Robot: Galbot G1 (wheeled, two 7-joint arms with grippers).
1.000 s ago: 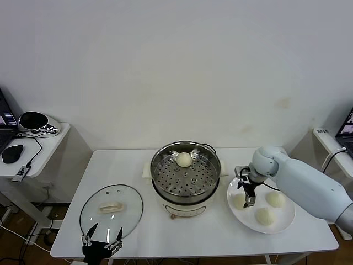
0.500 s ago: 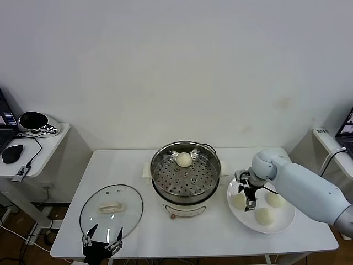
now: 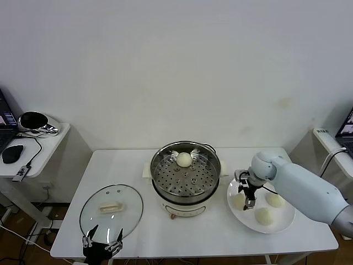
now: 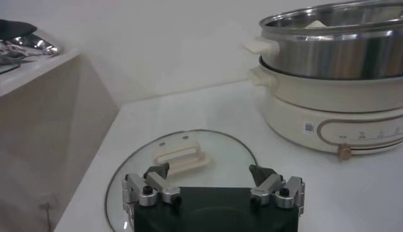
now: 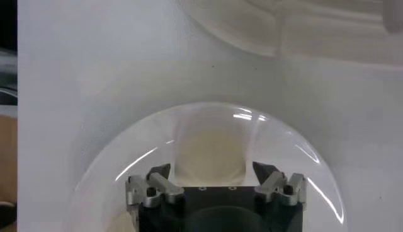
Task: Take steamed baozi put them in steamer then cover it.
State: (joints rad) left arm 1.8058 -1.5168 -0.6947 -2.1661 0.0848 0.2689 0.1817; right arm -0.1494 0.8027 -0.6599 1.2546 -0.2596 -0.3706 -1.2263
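The steel steamer [image 3: 185, 178] stands mid-table on its cream base, with one steamed baozi [image 3: 183, 159] on its perforated tray. Three more baozi lie on a white plate [image 3: 286, 216] to its right. My right gripper [image 3: 246, 197] is open and low over the plate, its fingers either side of the baozi nearest the steamer [image 3: 237, 202]. In the right wrist view that bun [image 5: 210, 153] sits just beyond the open gripper [image 5: 213, 171]. The glass cover [image 3: 111, 208] lies flat at the front left. My left gripper [image 3: 102, 239] is open and empty at its near edge, as the left wrist view [image 4: 210, 171] shows.
The steamer's wall [image 4: 334, 53] and base rise to one side of the cover's cream handle [image 4: 181, 156]. A side table [image 3: 33, 149] with a mouse and headset stands off the left end. The other two plate baozi [image 3: 265, 216] [image 3: 276, 200] lie close to the right arm.
My right gripper has settled slightly lower around the plate's bun nearest the steamer. The left arm, cover and steamer have not moved.
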